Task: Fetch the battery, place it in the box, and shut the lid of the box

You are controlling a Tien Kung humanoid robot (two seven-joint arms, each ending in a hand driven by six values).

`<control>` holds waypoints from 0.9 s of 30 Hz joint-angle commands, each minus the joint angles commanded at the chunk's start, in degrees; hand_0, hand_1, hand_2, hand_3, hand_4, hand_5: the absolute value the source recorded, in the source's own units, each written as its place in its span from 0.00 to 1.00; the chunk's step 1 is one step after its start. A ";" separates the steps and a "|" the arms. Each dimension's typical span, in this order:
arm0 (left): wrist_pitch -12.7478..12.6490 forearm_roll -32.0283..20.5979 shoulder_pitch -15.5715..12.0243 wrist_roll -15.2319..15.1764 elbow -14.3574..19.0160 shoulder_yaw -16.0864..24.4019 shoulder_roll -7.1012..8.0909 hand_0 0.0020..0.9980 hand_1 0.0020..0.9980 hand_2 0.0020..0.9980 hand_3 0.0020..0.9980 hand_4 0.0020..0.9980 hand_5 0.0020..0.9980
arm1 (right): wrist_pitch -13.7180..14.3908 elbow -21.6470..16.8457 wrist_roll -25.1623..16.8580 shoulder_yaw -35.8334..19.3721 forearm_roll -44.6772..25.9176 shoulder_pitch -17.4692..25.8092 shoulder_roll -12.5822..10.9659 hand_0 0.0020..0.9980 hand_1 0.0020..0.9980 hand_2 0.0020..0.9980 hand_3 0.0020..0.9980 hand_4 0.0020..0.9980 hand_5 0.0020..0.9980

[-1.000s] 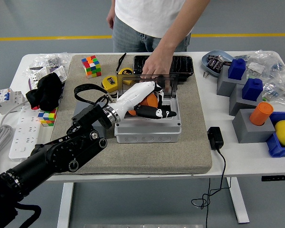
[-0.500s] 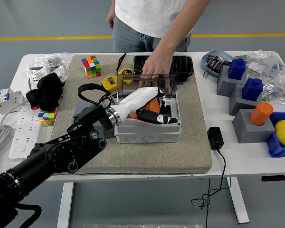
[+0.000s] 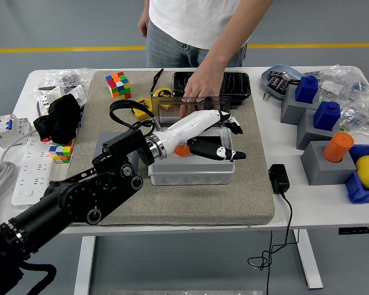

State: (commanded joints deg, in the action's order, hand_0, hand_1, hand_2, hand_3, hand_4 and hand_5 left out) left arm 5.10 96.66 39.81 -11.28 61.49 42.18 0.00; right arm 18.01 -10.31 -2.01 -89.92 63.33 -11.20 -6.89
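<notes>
The box (image 3: 194, 169) was seen to be of matt grey plastic, its lid (image 3: 190, 109) of smoky clear plastic. The left hand (image 3: 212, 135) was cased in glossy white and black plastic, the arm in matt black. A coarse beige cloth mat (image 3: 246, 190) was laid on the smooth white bench (image 3: 313, 203). A glossy black plastic tray (image 3: 234, 83) was noted.

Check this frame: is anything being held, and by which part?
The left hand holds nothing; its fingers are spread over the open grey box. The person's hand holds the box's transparent lid upright by its top edge.
</notes>
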 joint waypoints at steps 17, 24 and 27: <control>14.27 -32.33 -3.93 3.78 10.56 12.26 0.00 0.82 0.89 0.84 0.79 1.00 0.96 | -0.05 0.00 -0.22 -0.69 -0.07 0.02 0.38 0.86 0.80 0.76 0.79 1.00 1.00; 2.93 -34.28 -5.21 1.35 9.28 17.84 0.00 0.82 0.90 0.86 0.81 1.00 0.98 | 0.01 0.00 -0.15 -1.10 0.14 0.04 0.39 0.86 0.80 0.76 0.79 1.00 1.00; 0.49 -28.24 -5.34 1.47 8.78 19.07 0.00 0.84 0.90 0.85 0.80 1.00 1.00 | 0.01 0.00 -0.13 -1.11 0.15 0.04 0.39 0.86 0.80 0.76 0.79 1.00 1.00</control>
State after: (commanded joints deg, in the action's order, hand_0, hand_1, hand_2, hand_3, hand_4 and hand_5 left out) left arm 5.60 68.42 34.48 -9.82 70.28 61.25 0.00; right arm 18.02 -10.31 -2.15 -91.03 63.48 -11.16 -6.50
